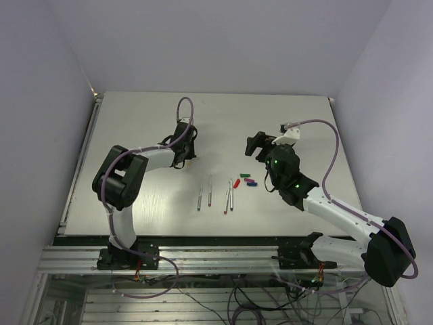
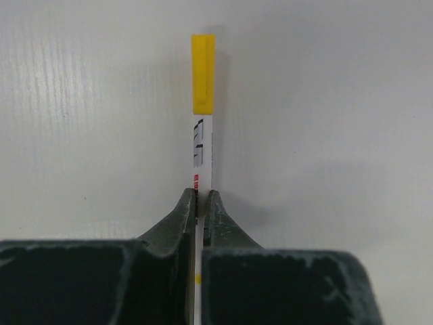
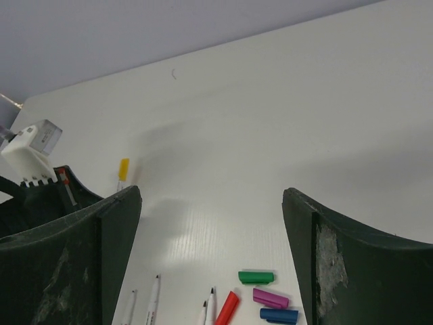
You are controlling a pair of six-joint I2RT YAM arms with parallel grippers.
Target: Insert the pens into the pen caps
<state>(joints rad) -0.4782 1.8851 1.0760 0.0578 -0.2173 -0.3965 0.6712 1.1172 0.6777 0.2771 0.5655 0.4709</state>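
Jaws of the left gripper [image 2: 201, 200] are clamped on a pen [image 2: 202, 152] above the left-centre tabletop [image 1: 135, 122]. A yellow cap [image 2: 203, 73] sits on the barrel's free end, so the grip probably steadies the barrel for capping. Seating depth cannot be confirmed, and the barrel's rear is hidden between the jaws.

At centre, four loose pens [image 1: 210, 191] lie roughly parallel; their tip colours are too small to read. Just right of them cluster the red cap [image 3: 229, 308], green cap [image 3: 256, 276], purple cap [image 3: 270, 298] and blue cap [image 3: 279, 315].

The right gripper [image 3: 210, 203] hangs above, jaws wide and empty, probably lining up a pick.
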